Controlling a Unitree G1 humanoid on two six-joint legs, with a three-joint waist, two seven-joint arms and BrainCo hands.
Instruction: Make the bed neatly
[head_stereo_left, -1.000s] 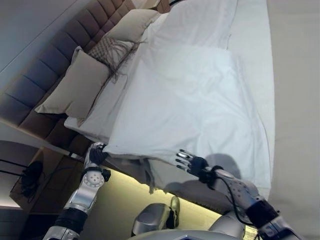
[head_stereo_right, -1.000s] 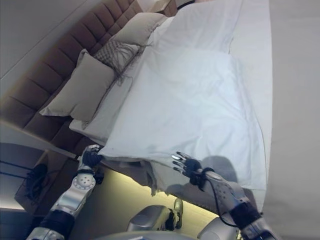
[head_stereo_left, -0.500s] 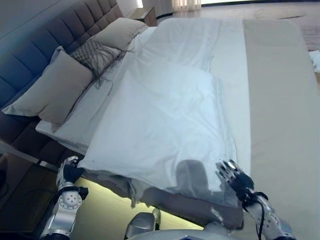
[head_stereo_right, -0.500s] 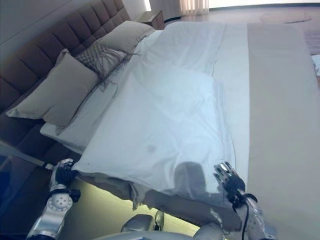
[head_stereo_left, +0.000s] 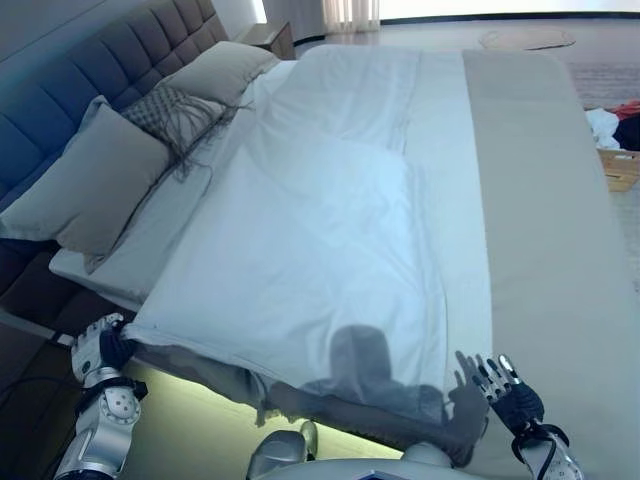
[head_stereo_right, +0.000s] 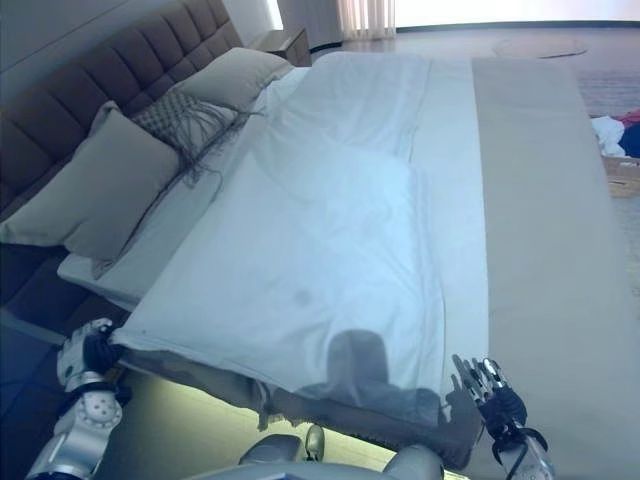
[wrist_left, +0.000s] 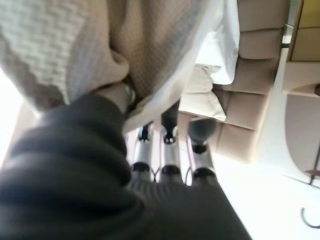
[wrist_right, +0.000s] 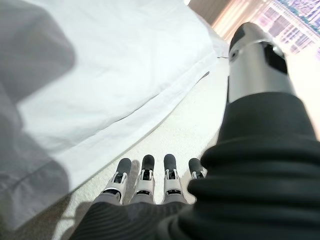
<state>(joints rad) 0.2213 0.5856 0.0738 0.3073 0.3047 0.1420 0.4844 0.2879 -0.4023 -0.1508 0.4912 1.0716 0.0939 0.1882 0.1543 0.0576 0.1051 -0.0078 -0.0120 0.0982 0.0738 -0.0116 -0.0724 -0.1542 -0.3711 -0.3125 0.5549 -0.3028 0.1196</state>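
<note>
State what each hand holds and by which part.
The left hand grips the white duvet by its near corner at the bed's edge. The right hand is open and holds nothing.

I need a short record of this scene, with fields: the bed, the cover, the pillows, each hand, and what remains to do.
bed: beige bedspread covers the side toward the foot
cover: white duvet lies over the middle, its near edge overhanging the bed side, rumpled there
pillows: three pillows lean along the headboard
left hand: left hand pinches the duvet's near corner, by the head end
right hand: right hand open, fingers straight, over the bedspread beside the duvet's other near corner
remaining: near edge probably still needs smoothing
</note>
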